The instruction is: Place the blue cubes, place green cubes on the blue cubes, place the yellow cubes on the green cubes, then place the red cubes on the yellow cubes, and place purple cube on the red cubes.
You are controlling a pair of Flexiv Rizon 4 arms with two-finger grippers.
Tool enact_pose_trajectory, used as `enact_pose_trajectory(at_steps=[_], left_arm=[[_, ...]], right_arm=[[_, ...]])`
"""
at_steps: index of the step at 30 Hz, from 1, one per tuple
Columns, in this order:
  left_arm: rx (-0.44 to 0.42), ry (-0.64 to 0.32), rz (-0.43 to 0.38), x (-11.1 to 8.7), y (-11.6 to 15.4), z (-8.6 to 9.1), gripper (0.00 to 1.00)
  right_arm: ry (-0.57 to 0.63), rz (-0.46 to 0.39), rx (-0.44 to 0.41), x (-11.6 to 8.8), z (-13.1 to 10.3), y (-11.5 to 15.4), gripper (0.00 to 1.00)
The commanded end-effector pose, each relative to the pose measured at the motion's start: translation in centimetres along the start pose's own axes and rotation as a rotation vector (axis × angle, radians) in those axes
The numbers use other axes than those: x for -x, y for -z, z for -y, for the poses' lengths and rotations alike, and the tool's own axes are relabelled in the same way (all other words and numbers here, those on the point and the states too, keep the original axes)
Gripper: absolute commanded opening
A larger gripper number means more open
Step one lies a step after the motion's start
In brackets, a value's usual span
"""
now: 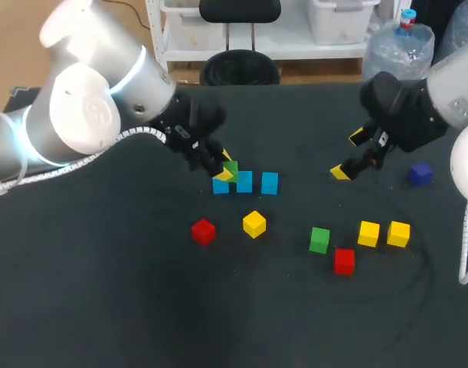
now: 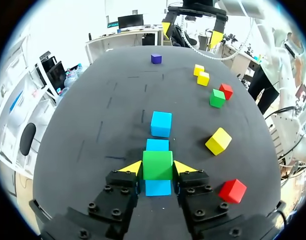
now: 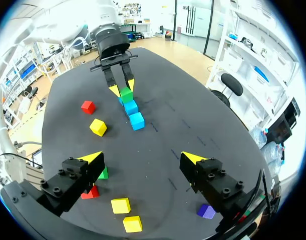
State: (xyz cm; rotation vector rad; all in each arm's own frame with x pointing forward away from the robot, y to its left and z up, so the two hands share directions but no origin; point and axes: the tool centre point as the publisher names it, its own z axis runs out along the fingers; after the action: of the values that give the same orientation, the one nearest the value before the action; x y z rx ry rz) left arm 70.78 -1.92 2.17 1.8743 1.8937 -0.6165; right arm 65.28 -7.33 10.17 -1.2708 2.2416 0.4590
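L fingers (image 2: 132, 168) clamp green cube (image 2: 158, 165); blue cube (image 2: 158, 188) under it mostly hidden.

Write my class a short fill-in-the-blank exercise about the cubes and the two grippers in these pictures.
1. The left gripper is shut on a ___ cube.
2. The number of blue cubes in the row is ___.
3. The right gripper holds nothing, and its fingers stand ___.
4. Only one block on the table is ___ in colour.

Missing words: green; three; open; purple.

A dark table (image 1: 103, 307) bears scattered coloured cubes (image 1: 254, 224).
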Motion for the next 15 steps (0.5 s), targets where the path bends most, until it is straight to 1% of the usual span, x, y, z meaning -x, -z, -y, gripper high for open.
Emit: enact_pose_trajectory(at_steps=[1,5,8,15], left_arm=[[-0.010,-0.003,-0.001,-0.05,-0.12,-0.46,0.01],[-0.010,-0.001,-0.001,-0.07,-0.07,-0.47,0.03],[-0.009,-0.001,-0.001,-0.08,0.00,-0.43,0.00],[-0.008,-0.002,0.001,-0.07,0.06,-0.28,0.00]], right_arm=[[-0.001,-0.001,-0.005,-0.01,-0.12,0.03,1.00],[-0.001,-0.001,-0.005,-0.01,-0.12,0.03,1.00],[-0.001,-0.001,-0.005,-0.01,-0.12,0.03,1.00],[-0.001,-0.001,-0.005,-0.01,-0.12,0.03,1.00]])
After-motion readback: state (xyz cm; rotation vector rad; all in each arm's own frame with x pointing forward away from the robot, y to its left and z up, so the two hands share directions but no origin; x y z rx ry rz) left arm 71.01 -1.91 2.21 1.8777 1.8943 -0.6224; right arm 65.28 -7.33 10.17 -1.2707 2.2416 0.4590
